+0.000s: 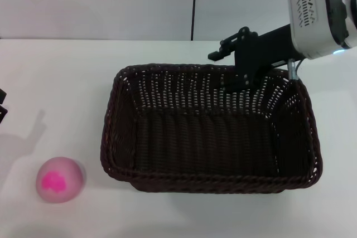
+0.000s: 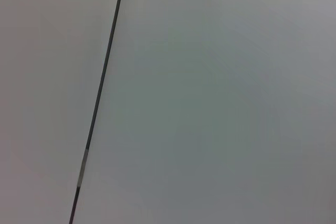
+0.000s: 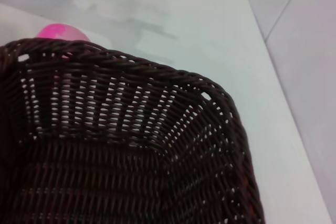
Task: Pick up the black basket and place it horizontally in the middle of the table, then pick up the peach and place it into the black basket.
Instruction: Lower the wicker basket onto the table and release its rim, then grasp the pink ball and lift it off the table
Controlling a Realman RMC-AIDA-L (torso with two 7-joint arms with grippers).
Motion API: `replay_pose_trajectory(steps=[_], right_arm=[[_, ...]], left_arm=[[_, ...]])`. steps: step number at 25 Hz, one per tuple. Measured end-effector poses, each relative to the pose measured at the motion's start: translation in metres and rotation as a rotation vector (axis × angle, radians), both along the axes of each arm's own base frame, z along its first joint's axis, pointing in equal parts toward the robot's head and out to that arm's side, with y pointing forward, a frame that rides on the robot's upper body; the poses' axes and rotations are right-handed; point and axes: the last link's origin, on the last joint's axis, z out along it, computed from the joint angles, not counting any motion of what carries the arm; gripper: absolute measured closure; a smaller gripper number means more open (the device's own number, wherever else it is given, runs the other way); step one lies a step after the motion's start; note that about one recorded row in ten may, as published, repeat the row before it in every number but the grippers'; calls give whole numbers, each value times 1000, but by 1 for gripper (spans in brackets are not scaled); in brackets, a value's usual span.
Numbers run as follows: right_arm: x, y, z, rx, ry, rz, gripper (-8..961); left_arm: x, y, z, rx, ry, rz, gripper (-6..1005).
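The right gripper (image 1: 245,79) is opening above the basket's (image 1: 167,179) far rim; peach (image 1: 59,179) lies well away.

One large dark brown-black woven wicker basket (image 1: 209,132) sits at the table's centre. One small pale pink ball-shaped peach (image 1: 59,179) lies at its eight o'clock. One white tabletop (image 1: 61,82).

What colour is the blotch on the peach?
Bright magenta on the pale pink peach; the head view shows it best.
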Motion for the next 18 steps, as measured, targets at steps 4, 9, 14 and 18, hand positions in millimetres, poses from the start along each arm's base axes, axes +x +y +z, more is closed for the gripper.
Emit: replay_pose_trajectory(steps=[4,9,14,18], right_arm=[[1,1,6,31,6,-1,443],[-10,-9,28,57,130,-39,285],[-13,-33,67,132,372,-87,288],[6,-59,94,203,600,-169,289]], left_arm=[[-1,2,0,1,1,5,249],[-1,4,3,-7,-8,-1,253],[-2,6,24,-131,9,-96,257],[-5,7,39,-229,47,-128,260]])
